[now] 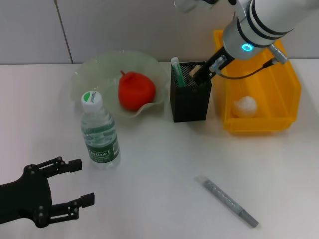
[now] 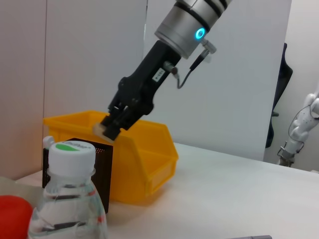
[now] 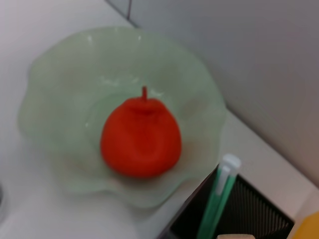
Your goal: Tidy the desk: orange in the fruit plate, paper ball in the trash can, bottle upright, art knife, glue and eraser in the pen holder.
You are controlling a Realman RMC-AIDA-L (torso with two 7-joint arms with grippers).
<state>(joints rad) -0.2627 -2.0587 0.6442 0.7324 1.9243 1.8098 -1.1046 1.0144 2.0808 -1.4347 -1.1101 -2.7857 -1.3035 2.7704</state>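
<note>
My right gripper (image 1: 199, 73) hangs over the black mesh pen holder (image 1: 191, 102), shut on the tan eraser (image 1: 195, 70), which also shows as the eraser (image 2: 102, 130) at the fingertips. The mint-green art knife (image 1: 177, 72) stands in the holder. The orange (image 1: 135, 90) lies in the pale green fruit plate (image 1: 99, 67). The bottle (image 1: 99, 131) stands upright on the desk. The grey glue (image 1: 227, 200) lies flat at the front right. The paper ball (image 1: 245, 106) rests in the yellow trash can (image 1: 289, 84). My left gripper (image 1: 82, 182) is open at the front left.
The white desk (image 1: 164, 164) runs to a grey wall behind. The trash can stands right beside the pen holder, and the plate on its other side.
</note>
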